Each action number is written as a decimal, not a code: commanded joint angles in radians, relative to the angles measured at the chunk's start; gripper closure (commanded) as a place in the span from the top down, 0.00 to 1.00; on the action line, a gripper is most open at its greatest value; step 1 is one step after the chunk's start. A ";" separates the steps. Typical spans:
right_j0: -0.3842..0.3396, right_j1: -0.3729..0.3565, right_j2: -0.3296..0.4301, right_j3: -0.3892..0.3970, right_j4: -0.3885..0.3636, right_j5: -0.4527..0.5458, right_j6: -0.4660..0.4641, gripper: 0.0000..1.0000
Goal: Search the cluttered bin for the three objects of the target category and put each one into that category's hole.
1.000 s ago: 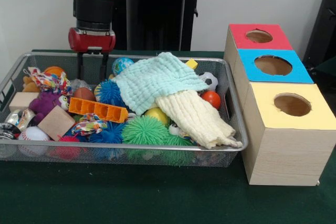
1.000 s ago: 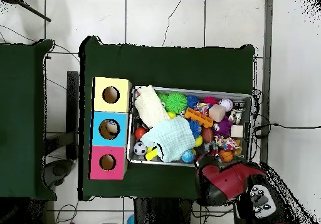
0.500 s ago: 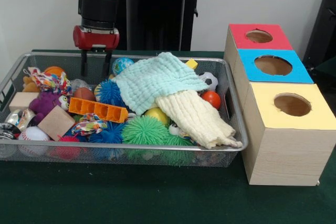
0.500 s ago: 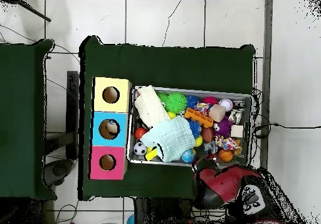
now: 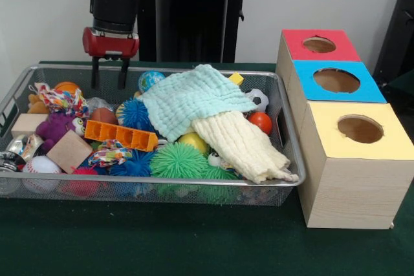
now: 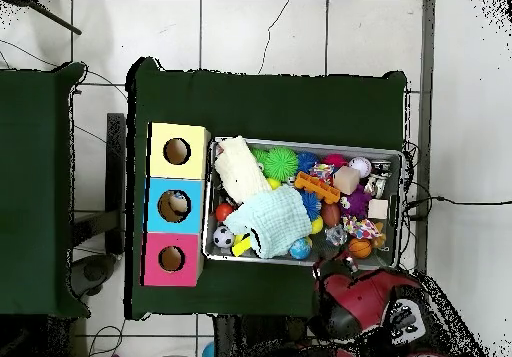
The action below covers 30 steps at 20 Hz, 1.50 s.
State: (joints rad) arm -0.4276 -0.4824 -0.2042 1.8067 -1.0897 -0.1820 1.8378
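Note:
My gripper [image 5: 108, 82] hangs open and empty over the far left rim of the wire bin [image 5: 162, 189], to the right of a striped rag toy [image 5: 61, 100] and an orange ball [image 5: 66, 86]. A mint cloth [image 5: 194, 98] and a cream cloth [image 5: 242, 147] cover the bin's middle and right. Around them lie a globe ball [image 5: 150, 80], a blue spiky ball [image 5: 136, 114], a green spiky ball [image 5: 179, 159], a red ball [image 5: 261, 121], a soccer ball [image 5: 257, 99] and an orange block [image 5: 121, 135]. In the overhead view the gripper's fingers show at the bin's rim beside the red arm [image 6: 365, 293].
Right of the bin stand three boxes, each with a hole on top: red [image 5: 294, 42], blue [image 5: 372, 92], yellow [image 5: 323, 121]. A wooden cube [image 5: 69, 151], a purple plush [image 5: 55, 127] and a baseball [image 5: 40, 165] fill the bin's left end.
The gripper has shifted slightly at the bin's far left corner, still open and empty. Nothing in the bin has moved.

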 commanded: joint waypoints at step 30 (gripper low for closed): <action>-0.050 -0.011 0.096 -0.124 -0.032 -0.004 0.082 1.00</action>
State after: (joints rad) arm -0.4423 -0.4932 -0.2539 1.7556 -1.0884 -0.1820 1.8378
